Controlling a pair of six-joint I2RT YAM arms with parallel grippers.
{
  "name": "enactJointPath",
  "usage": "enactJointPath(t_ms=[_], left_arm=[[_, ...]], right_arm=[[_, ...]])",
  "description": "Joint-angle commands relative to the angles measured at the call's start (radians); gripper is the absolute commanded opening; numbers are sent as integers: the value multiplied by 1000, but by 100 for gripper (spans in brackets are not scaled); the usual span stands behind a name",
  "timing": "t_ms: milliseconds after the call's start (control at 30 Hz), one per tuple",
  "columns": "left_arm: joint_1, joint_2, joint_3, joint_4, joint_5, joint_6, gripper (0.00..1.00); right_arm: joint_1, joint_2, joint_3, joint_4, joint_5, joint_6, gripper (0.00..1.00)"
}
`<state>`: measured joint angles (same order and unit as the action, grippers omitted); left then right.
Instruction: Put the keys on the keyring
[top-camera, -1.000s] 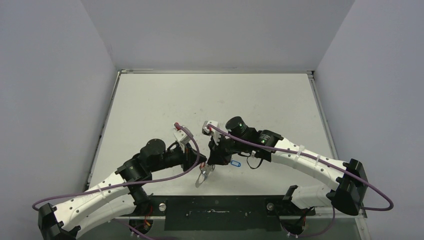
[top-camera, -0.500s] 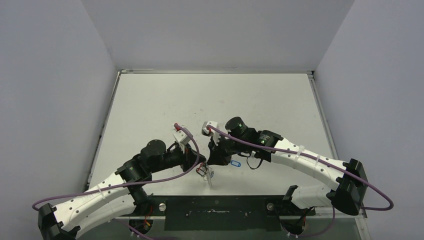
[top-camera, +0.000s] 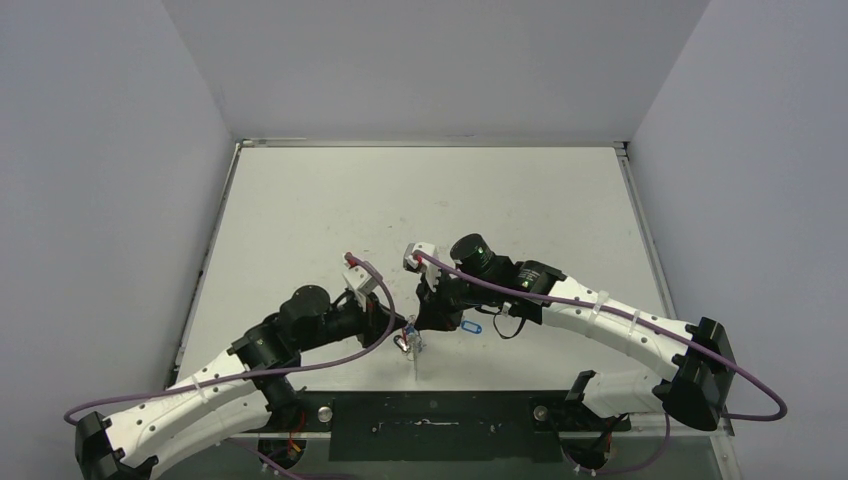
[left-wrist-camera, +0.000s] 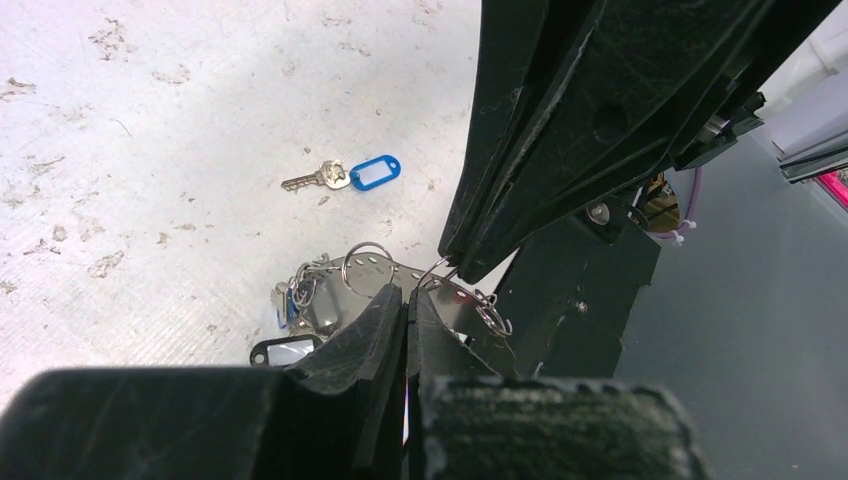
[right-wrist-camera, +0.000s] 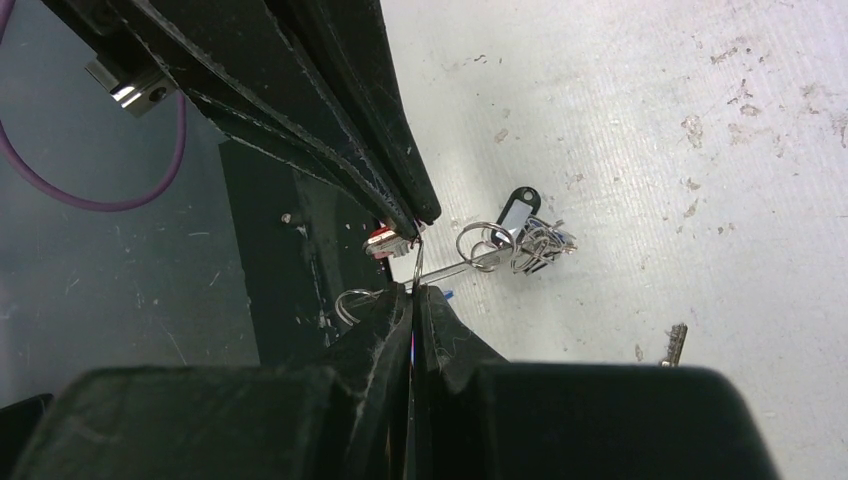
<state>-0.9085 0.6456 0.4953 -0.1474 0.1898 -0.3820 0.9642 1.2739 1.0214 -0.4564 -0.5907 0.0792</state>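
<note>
The keyring (left-wrist-camera: 375, 270), a silvery perforated band carrying small wire rings, hangs between both grippers just above the table's near edge (top-camera: 416, 352). My left gripper (left-wrist-camera: 406, 293) is shut on a thin wire ring. From the opposite side my right gripper (right-wrist-camera: 413, 290) is shut on a thin wire ring (left-wrist-camera: 437, 272) at the band's edge. A red tag (right-wrist-camera: 380, 243) shows beside the left fingertips (right-wrist-camera: 418, 215). One key with a light blue tag (left-wrist-camera: 372, 171) lies loose on the table behind them (top-camera: 470, 326). A bunch of small rings and a black tag (right-wrist-camera: 517, 208) dangles from the keyring.
The black mounting plate (top-camera: 430, 412) runs along the near edge right below the grippers. Grey walls (top-camera: 120, 200) close in the white, scuffed table (top-camera: 420, 200) on three sides. Purple cables (top-camera: 370, 345) loop off both wrists.
The left arm has moved only slightly, and the keyring has turned from lying flat to hanging edge-on. The right arm has barely moved. Both grippers stay shut.
</note>
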Motion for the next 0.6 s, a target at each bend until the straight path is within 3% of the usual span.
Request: enactJointPath(t_ms=[0, 300, 367, 433, 567], left_arm=[[2, -13, -24, -40, -38, 3, 0], [2, -37, -33, -44, -30, 10, 1], [2, -55, -34, -48, -29, 20, 20], [2, -86, -39, -46, -30, 33, 32], [2, -155, -58, -17, -30, 62, 46]], right_arm=[[11, -6, 43, 70, -23, -4, 0], [11, -15, 33, 80, -18, -2, 0], [11, -19, 30, 91, -19, -3, 0], [11, -27, 20, 113, -43, -9, 0], [16, -57, -11, 161, -56, -11, 0]])
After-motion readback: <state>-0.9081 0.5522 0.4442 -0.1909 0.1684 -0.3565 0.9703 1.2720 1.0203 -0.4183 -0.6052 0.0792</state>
